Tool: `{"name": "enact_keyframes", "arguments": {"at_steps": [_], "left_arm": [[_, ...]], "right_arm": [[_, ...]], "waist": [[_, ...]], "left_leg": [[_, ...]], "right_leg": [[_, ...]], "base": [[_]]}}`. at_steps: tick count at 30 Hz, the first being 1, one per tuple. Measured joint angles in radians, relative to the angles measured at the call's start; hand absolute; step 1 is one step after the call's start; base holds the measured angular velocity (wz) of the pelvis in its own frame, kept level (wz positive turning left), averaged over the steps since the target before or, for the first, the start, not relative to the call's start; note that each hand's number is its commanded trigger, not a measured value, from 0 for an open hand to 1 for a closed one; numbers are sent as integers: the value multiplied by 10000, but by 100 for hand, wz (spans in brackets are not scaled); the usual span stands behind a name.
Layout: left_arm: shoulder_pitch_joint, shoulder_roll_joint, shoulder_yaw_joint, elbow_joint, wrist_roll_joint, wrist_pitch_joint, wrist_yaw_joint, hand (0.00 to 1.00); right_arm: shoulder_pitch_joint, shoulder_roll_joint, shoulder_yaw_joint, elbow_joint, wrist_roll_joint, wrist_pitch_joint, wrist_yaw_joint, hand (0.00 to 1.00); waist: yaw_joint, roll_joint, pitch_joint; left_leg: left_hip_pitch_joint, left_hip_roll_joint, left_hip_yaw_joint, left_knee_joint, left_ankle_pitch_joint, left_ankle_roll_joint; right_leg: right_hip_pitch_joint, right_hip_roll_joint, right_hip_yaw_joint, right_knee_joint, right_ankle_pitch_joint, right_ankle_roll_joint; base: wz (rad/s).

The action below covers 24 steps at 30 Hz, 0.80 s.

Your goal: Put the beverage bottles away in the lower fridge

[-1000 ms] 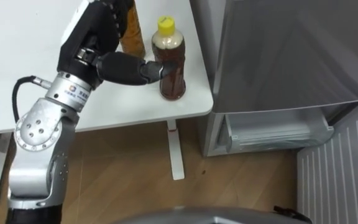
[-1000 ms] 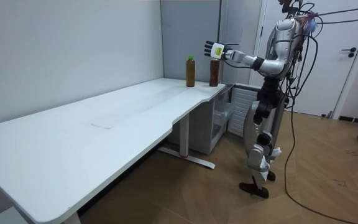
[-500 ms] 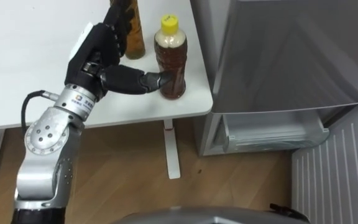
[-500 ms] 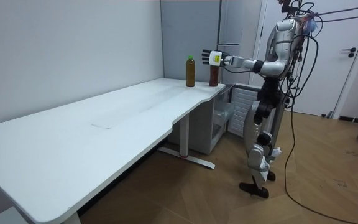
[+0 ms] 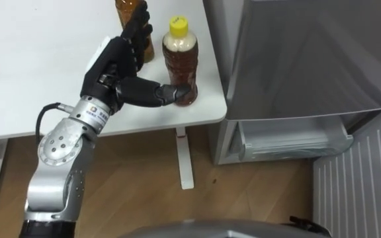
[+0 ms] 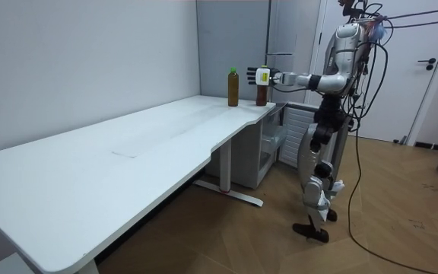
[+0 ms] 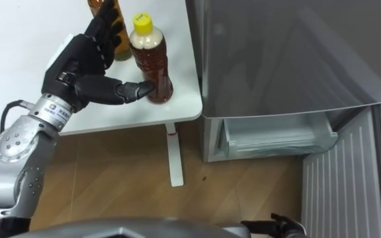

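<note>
A brown drink bottle with a yellow cap (image 5: 179, 56) (image 7: 149, 56) (image 6: 261, 87) stands upright near the white table's (image 5: 38, 66) right corner, close to the fridge. My left hand (image 5: 121, 69) (image 7: 78, 66) (image 6: 263, 74) is open beside it on its left. The thumb reaches across and hangs in front of the bottle's upper part, while the straight fingers point away behind it. A second amber bottle (image 5: 128, 9) (image 6: 233, 87) stands just beyond, partly hidden by those fingers.
The grey fridge (image 5: 296, 53) stands right of the table. Its lower compartment is open, showing a pale drawer (image 5: 290, 142), and the ribbed inside of the door (image 5: 356, 192) swings out at lower right. Wooden floor lies below the table edge.
My left hand has come lower and nearer beside the yellow-capped bottle. Its thumb came down with it but is still well above the bottle's base. Both bottles stand where they were.
</note>
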Motion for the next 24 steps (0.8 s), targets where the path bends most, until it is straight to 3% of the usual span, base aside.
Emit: {"name": "enact_keyframes", "arguments": {"at_steps": [11,24], "left_arm": [[-3,-35,2,-38,-233,64,-133,0],[-511,25,34,-12,-218,86,-176,0]], "right_arm": [[153,-69,-109,-323,-58,16,92,0],[232,32,-222,-326,-52,29,95,0]], "waist": [[-120,113,56],[-278,-86,83]], "left_leg": [[164,97,222,-168,10,-15],[277,120,365,-162,25,-31]], "right_leg": [[-5,16,193,6,0,0],[-85,18,299,7,2,-4]], "base": [[-6],[-2]]}}
